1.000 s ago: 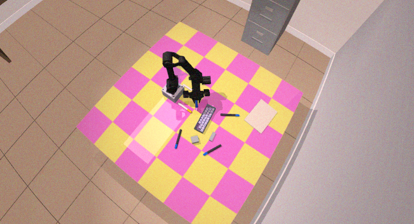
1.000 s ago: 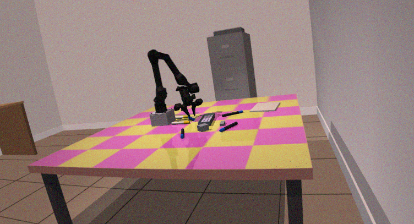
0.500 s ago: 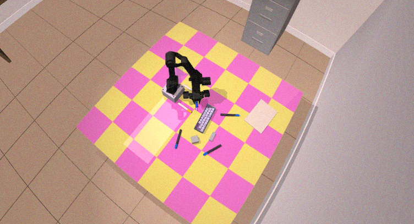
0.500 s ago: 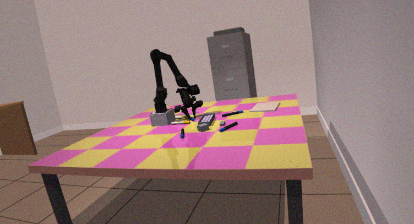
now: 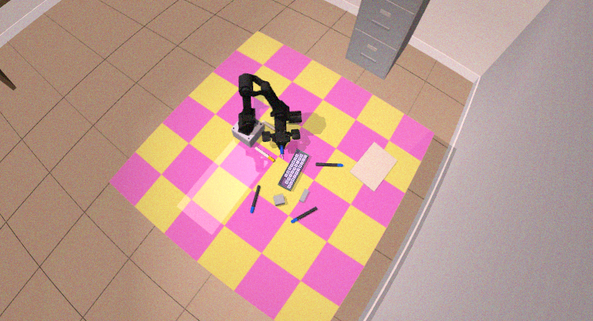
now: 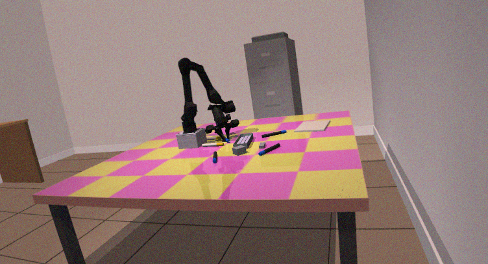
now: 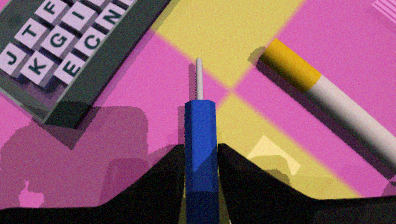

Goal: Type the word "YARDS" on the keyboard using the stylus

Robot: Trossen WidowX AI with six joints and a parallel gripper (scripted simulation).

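The stylus (image 5: 281,150) (image 7: 200,119) has a blue body and a thin pale tip. It lies low at the desk, pointing away from the wrist in the wrist view. My gripper (image 5: 281,145) (image 6: 226,139) (image 7: 201,150) is shut on its blue body, one finger against each side. The dark keyboard (image 5: 293,169) (image 6: 244,140) (image 7: 58,41) with pale keys lies beside the stylus, at the upper left of the wrist view. Keys J, T, F, K, G, I, E, C and N show there; the rest are out of that view.
A white marker with a yellow end (image 5: 264,153) (image 6: 212,144) (image 7: 295,67) lies close on the stylus's other side. Black markers with blue ends (image 5: 329,164) (image 5: 255,199) (image 5: 304,214), grey blocks (image 5: 278,199) (image 5: 304,195) and a pale flat pad (image 5: 373,166) lie around the keyboard.
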